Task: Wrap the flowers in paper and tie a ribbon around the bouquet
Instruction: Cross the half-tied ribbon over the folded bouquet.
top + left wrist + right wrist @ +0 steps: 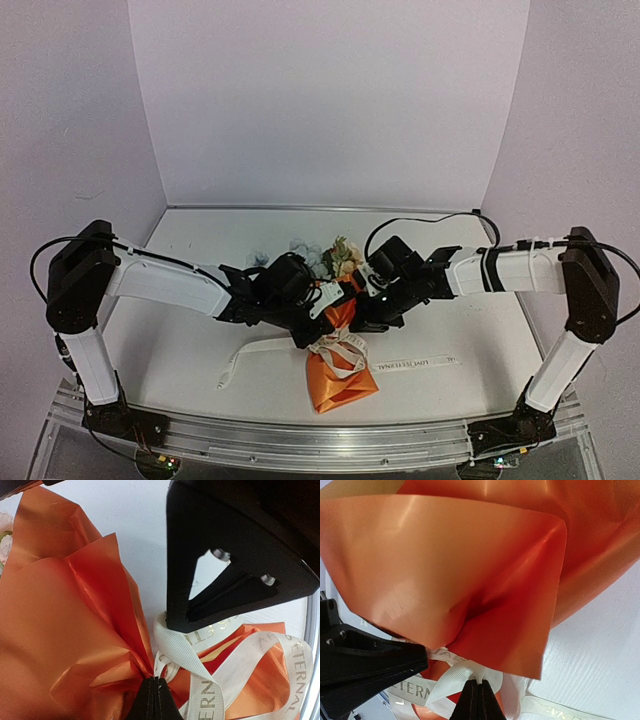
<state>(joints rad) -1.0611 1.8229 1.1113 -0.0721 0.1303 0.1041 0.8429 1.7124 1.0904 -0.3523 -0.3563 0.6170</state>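
Observation:
The bouquet (338, 375) lies mid-table, an orange paper (65, 620) cone with its narrow end toward the arms. The flowers (335, 255) stick out of its far end. The cream ribbon (335, 345) is looped round the cone's neck, and its tails trail left (250, 352) and right (420, 362). My left gripper (157, 679) is shut, its tips pinching a thin ribbon (250, 665) strand against the gathered paper. My right gripper (481, 681) is shut on a bunched ribbon (452, 672) loop under the paper (470, 565). Both grippers meet at the neck (345, 305).
The white table (180, 340) is walled by pale panels behind and at the sides. A metal rail (300, 440) runs along the near edge. The right gripper's black body (225, 555) crowds the left wrist view. The left one (365, 665) shows in the right wrist view.

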